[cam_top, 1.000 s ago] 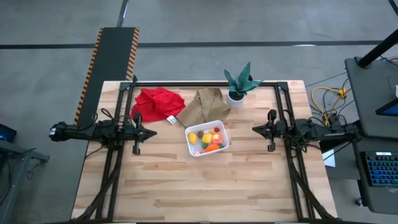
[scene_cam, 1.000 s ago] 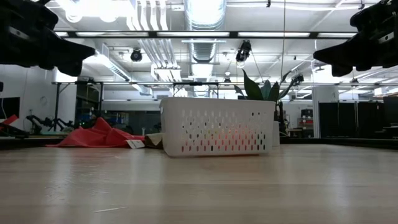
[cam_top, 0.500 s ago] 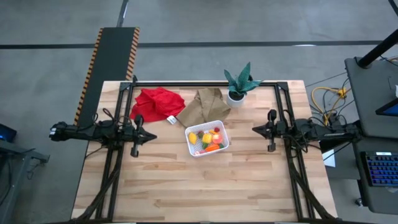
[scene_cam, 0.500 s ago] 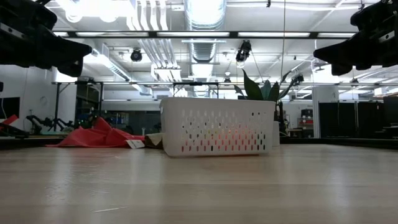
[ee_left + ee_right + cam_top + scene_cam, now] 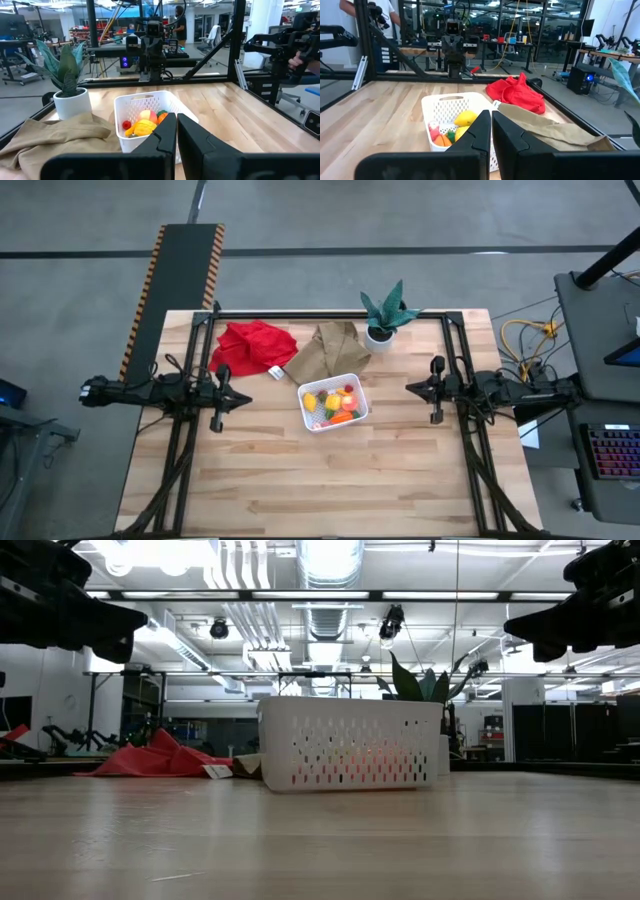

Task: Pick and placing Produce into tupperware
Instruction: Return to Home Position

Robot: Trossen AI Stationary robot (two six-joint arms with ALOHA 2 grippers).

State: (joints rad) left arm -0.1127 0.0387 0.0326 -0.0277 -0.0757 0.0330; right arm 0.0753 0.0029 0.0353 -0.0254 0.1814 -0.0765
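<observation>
Evidently parked at home, left claw (image 5: 176,118) and right claw (image 5: 491,116) are hanging pressed together, produce (image 5: 335,405) lying in the tupperware (image 5: 361,396), nothing awaiting fetching.

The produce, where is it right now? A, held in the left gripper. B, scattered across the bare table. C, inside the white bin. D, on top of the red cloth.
C: the high view shows the produce lying together inside the white bin, while the left gripper and right gripper wait shut and empty at the table's sides.
</observation>
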